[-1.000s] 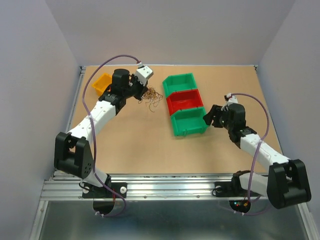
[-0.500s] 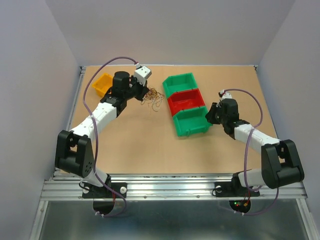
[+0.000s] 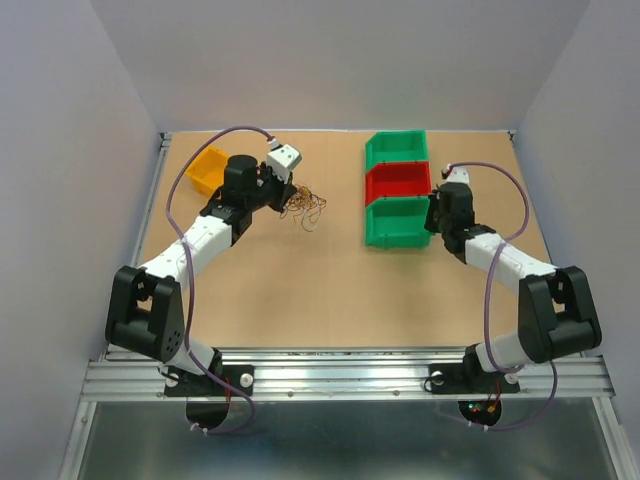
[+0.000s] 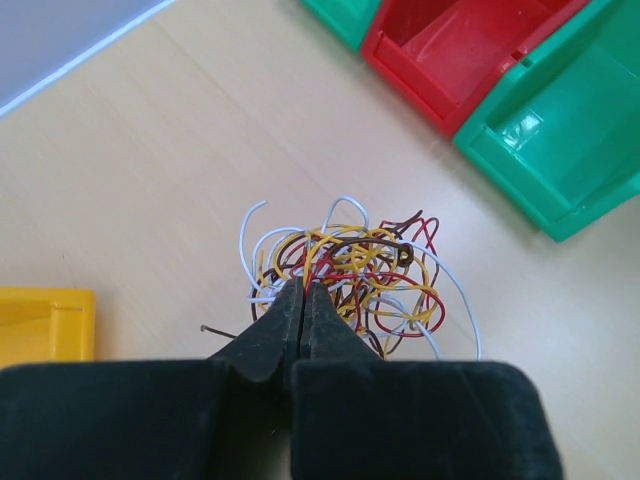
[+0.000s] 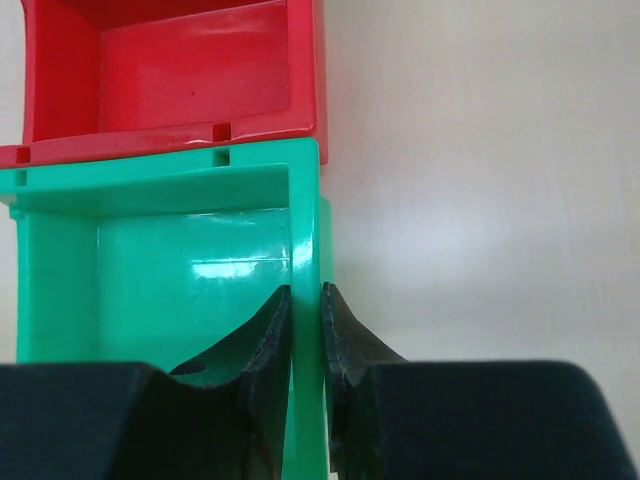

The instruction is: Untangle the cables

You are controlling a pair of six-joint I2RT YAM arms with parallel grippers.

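Left gripper (image 4: 303, 300): fingertips pressed together at the near edge of the cables (image 4: 350, 270), apparently nipping a strand or two; exactly which strands cannot be told. The cables form one curly clump of yellow, red, dark brown and white wires. The clump hangs from the left gripper above the wooden tabletop (image 3: 300, 290), between the yellow bin (image 3: 203, 170) and the row of three bins, and well apart from both.

Right gripper (image 5: 305, 310): fingers closed on the side wall of the near green bin (image 5: 150, 172), one inside and one outside. This bin touches the red bin (image 5: 310, 70), behind which stands the far green bin (image 3: 395, 148).

Progress, as judged: barely begun. The loops are interlaced, no wire lies apart from the clump, and every bin interior in view is bare. All the separating remains to be done, strand by strand.
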